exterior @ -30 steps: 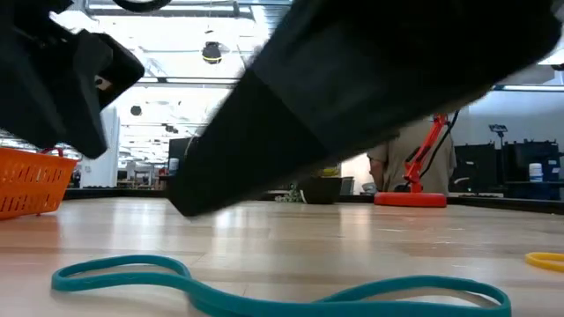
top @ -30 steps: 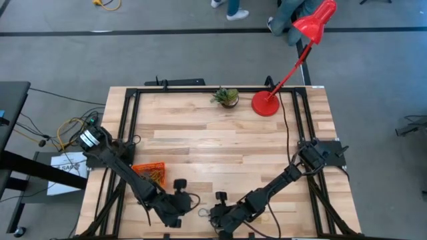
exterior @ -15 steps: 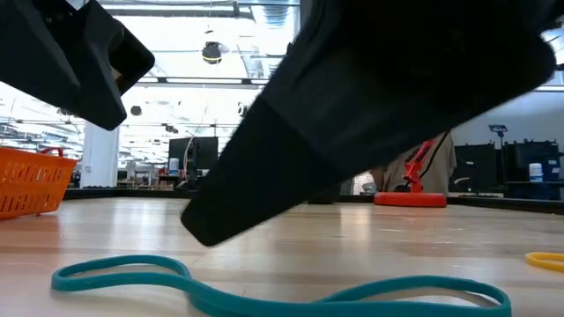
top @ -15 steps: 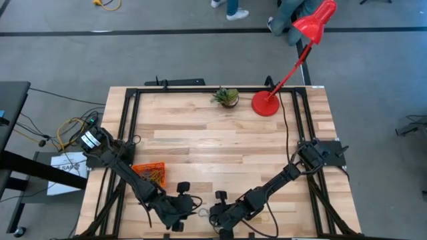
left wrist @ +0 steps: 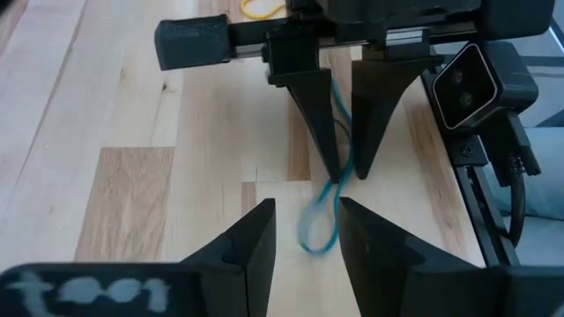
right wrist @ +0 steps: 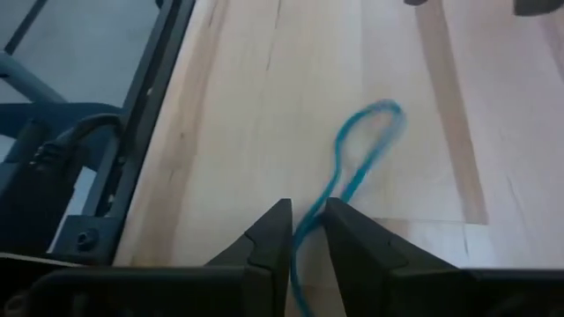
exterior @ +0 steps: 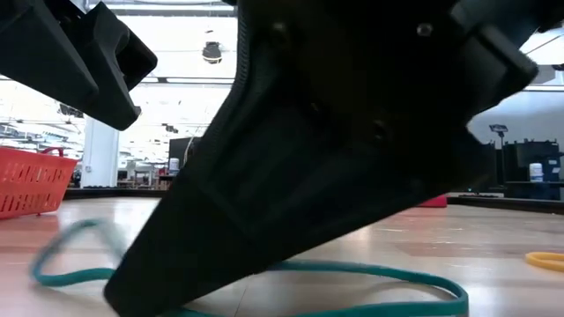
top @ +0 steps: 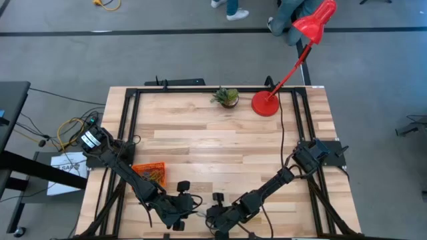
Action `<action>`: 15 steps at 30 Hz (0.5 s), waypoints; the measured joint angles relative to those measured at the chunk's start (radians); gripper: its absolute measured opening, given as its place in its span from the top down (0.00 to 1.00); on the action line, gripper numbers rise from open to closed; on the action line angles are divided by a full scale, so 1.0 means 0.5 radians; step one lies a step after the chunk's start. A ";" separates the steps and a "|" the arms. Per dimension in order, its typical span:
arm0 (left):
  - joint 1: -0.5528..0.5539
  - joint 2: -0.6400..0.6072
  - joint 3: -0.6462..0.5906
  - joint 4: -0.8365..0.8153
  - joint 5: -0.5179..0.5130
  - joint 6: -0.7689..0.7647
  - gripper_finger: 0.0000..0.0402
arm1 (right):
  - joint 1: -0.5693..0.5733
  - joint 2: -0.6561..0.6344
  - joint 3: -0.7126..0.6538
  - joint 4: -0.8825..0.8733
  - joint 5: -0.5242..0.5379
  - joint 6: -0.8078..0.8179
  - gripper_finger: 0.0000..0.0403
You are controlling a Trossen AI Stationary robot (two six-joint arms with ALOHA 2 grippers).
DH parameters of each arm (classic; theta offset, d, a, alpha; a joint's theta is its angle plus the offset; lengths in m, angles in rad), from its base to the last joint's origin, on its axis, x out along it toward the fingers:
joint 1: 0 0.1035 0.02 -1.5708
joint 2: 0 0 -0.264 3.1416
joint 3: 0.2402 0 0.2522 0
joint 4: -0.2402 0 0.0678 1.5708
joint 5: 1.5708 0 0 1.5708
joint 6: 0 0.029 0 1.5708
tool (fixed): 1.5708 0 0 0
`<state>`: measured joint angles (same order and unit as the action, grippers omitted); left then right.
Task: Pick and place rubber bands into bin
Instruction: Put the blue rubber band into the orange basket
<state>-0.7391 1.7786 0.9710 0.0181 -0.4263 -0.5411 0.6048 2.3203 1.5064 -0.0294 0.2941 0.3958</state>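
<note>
Right gripper point(left wrist: 337, 167) fingers pinched, left gripper point(left wrist: 304, 231) spread

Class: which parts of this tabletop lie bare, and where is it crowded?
Bare wood runs across the table's middle, between the plant and lamp base and the arms. Crowded: the near edge, with the bin, both grippers and a teal rubber band.

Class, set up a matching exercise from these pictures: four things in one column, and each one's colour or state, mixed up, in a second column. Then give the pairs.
Things:
1. rubber band
2. bin
3. lamp base
4. left gripper

Colour or state:
A. red and round
B. jaws apart, empty
C. teal, pinched between the right gripper's jaws
D. orange, beside the left arm

Pairs: 1-C, 2-D, 3-A, 4-B
</note>
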 joint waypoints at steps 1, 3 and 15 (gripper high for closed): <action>0.000 0.000 0.000 0.001 0.000 0.000 0.72 | -0.005 0.001 -0.001 -0.007 0.006 -0.001 0.84; 0.000 0.000 0.000 0.001 0.001 -0.002 0.72 | -0.012 0.002 -0.003 -0.006 0.014 -0.006 0.87; 0.000 0.000 0.000 0.009 -0.054 -0.003 0.72 | -0.027 -0.029 -0.011 0.119 0.231 -0.097 0.99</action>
<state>-0.7391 1.7786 0.9710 0.0227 -0.4535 -0.5429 0.5911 2.3058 1.5007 0.0301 0.4099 0.3472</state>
